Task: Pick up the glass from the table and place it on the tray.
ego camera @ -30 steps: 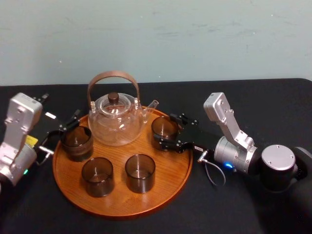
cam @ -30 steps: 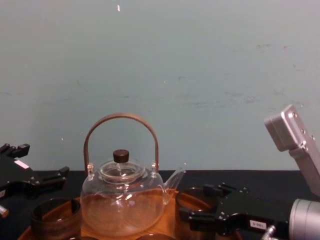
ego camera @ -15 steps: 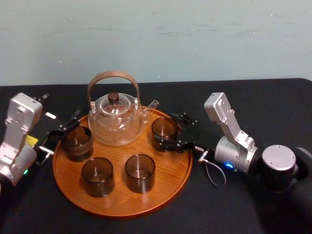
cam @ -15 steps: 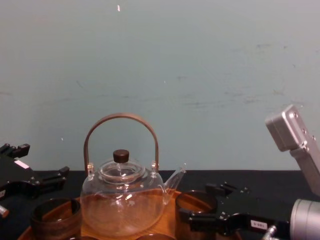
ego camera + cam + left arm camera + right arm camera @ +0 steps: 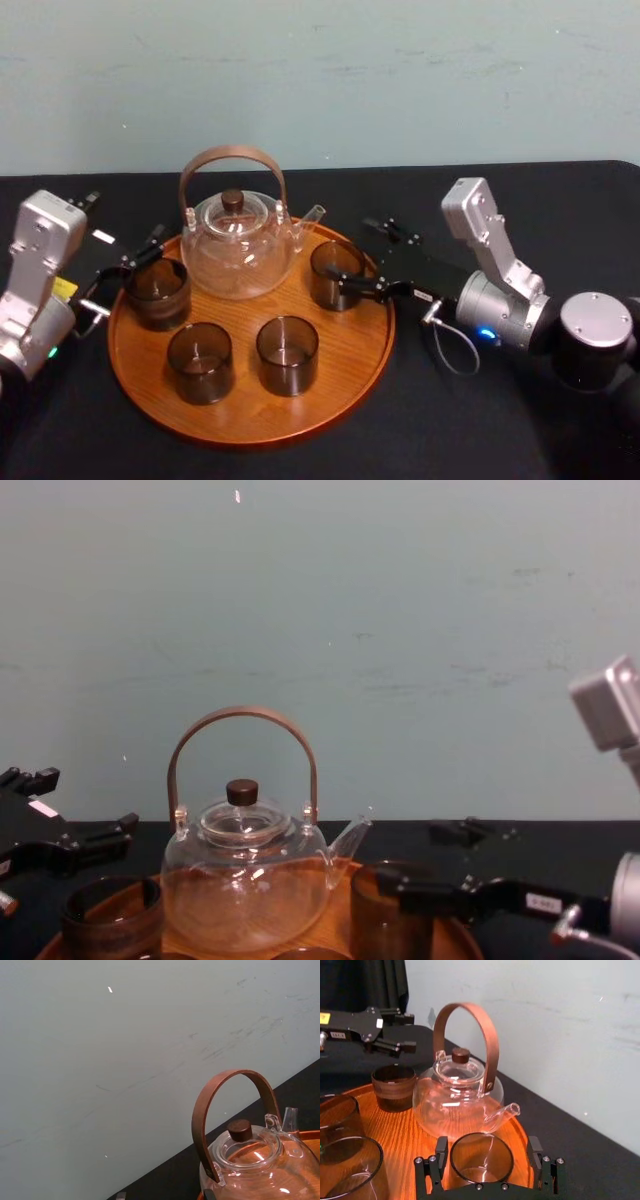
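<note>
My right gripper (image 5: 372, 256) is released, fingers spread, at the right rim of the tray (image 5: 250, 415). The glass (image 5: 337, 272) stands upright on the tray beside the spout of the teapot (image 5: 238, 250), its near side between the fingertips; I cannot tell whether they touch it. In the chest view a finger crosses the glass and its base is cut off. My left gripper (image 5: 128, 262) waits, fingers apart, at the tray's left rim.

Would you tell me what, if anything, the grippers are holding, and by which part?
Nothing: the right gripper is open, not gripping the glass on the tray; left gripper open.
</note>
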